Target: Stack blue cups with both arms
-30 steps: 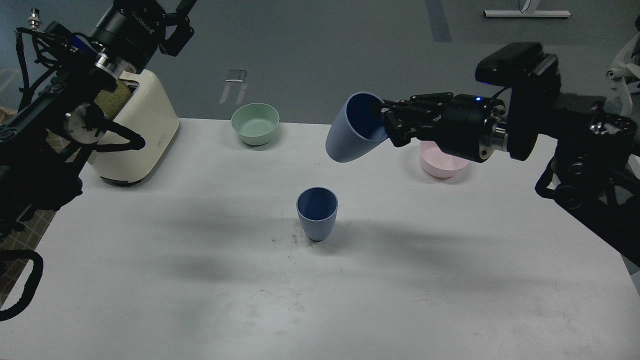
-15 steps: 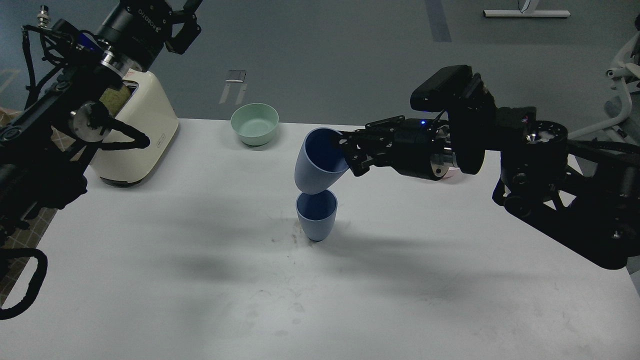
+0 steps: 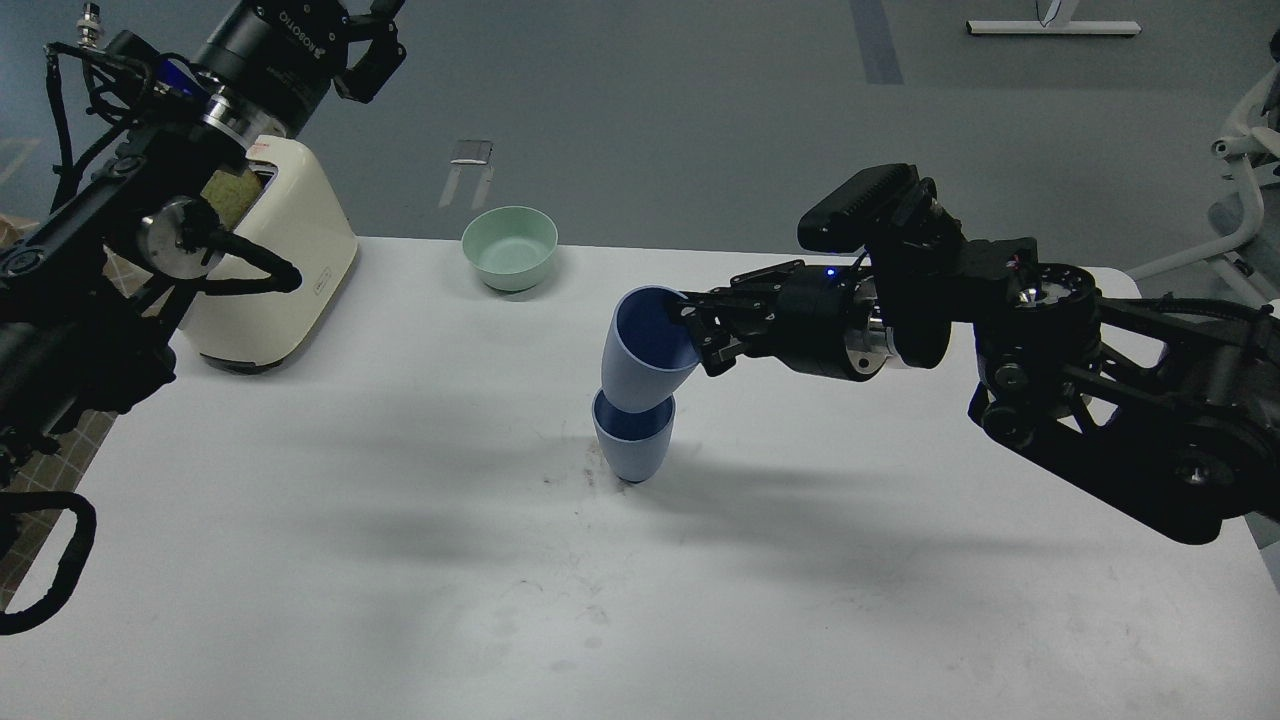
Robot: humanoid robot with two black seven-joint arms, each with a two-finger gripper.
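Observation:
One blue cup (image 3: 630, 452) stands upright on the white table (image 3: 400, 560) near its middle. My right gripper (image 3: 697, 335) is shut on the rim of the second blue cup (image 3: 640, 350), which tilts slightly and has its base entering the mouth of the standing cup. The right arm reaches in from the right. My left arm rises at the far left; its gripper (image 3: 370, 40) is at the top edge, high above the table and far from the cups, too cut off to read.
A cream toaster (image 3: 275, 270) stands at the back left of the table, partly behind my left arm. A mint-green bowl (image 3: 510, 247) sits at the back centre. The pink bowl is hidden behind my right arm.
My right gripper has carried the held cup left and down, from beside the pink bowl to over the standing cup, its base now in that cup's mouth. The left arm shifted slightly.

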